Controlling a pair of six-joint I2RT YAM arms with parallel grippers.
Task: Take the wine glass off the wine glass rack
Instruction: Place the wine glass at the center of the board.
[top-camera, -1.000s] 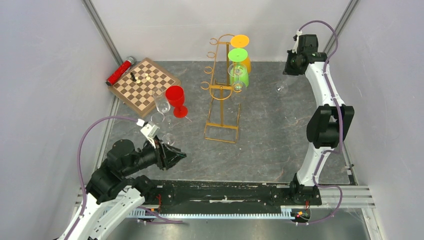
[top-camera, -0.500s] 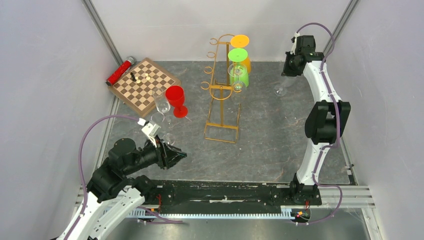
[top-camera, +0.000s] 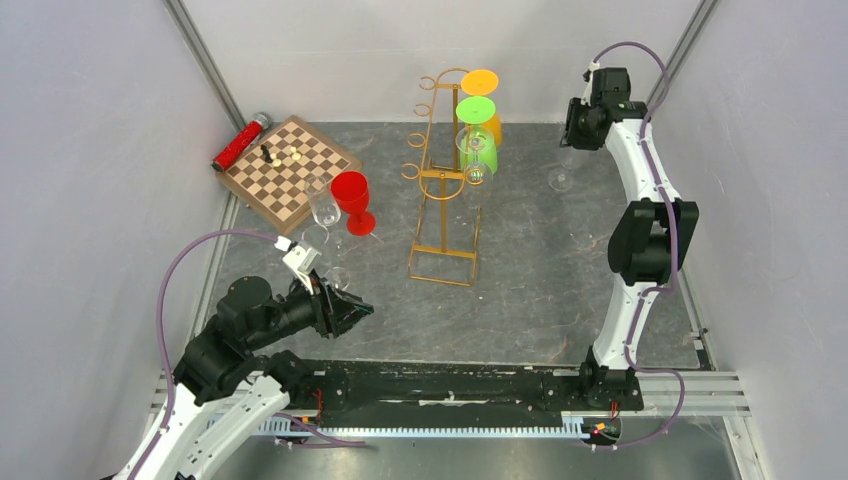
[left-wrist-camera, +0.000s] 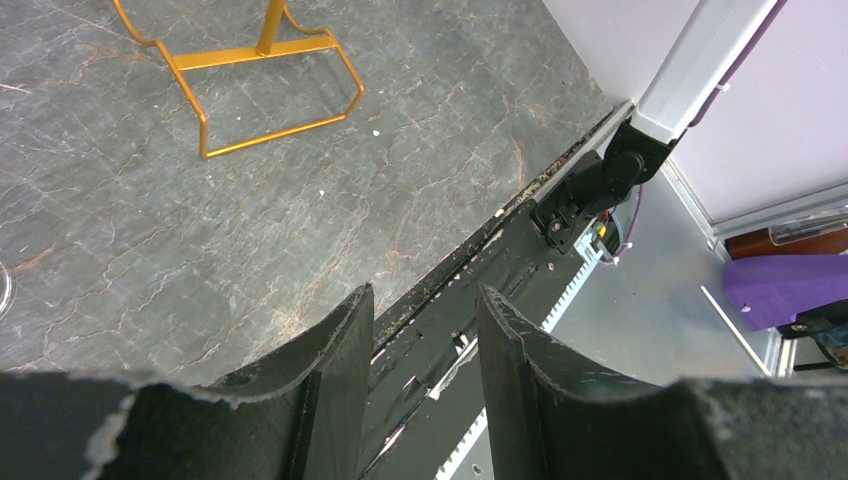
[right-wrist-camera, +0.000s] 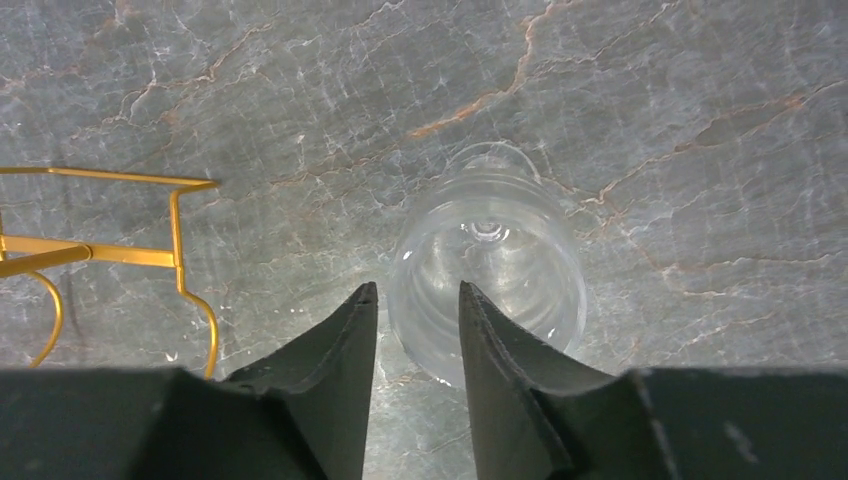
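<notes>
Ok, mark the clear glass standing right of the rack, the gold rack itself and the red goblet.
clear glass (right-wrist-camera: 488, 270): right wrist view, on the bowl's wall.
gold rack (left-wrist-camera: 245, 54): left wrist view, on the base's crossbar.
red goblet (top-camera: 350, 190): top view, on the bowl.

White links and chunky black joints on the left arm (top-camera: 245, 320) and right arm (top-camera: 650, 245), purple cables (top-camera: 632, 43) looping off, matte-black wedge fingers (left-wrist-camera: 335, 370).

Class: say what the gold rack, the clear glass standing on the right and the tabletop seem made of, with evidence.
The wine glass rack: likely metal wire, shiny gold finish; thin bent rods.
The clear glass: glass or clear plastic, glossy; the table shows through.
The table: stone or stone-look laminate, dark grey, veined, matte.
</notes>
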